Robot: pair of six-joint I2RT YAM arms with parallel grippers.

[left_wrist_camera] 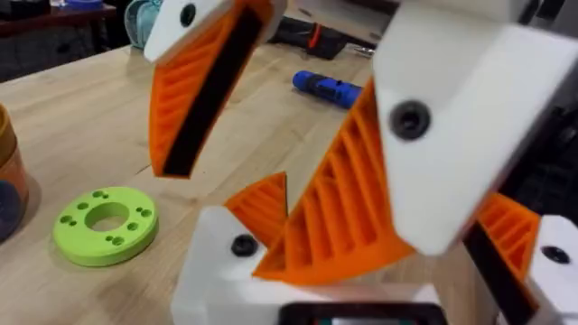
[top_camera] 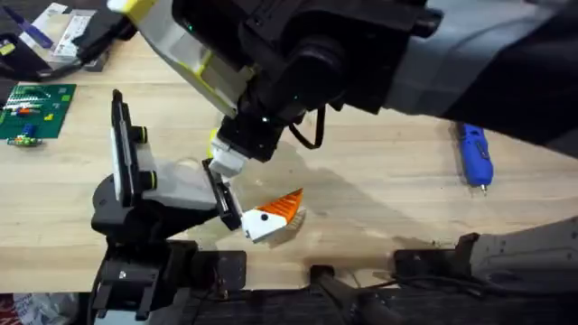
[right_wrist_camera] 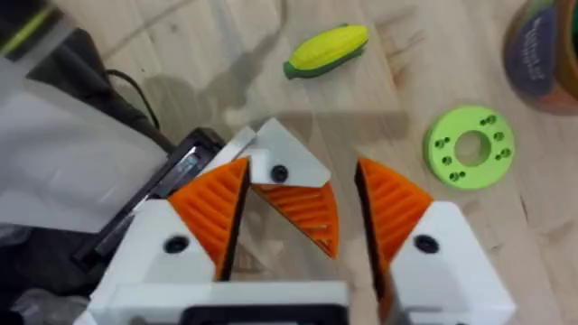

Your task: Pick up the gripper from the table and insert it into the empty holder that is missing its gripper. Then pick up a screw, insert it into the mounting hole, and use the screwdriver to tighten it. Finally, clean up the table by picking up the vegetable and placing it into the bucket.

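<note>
At the left we see our own left arm near the table's front edge. Just right of its bracket, our right claw [right_wrist_camera: 302, 212], fingers spread, straddles the gripper [top_camera: 274, 217]. Open wood separates them from the screwdriver [top_camera: 474, 155] at far right. Our left claw [left_wrist_camera: 271, 135] is open and grips nothing.

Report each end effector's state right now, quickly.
Left end effector: open, holding nothing.
Right end effector: open, fingers straddling the gripper, not clamped.
</note>
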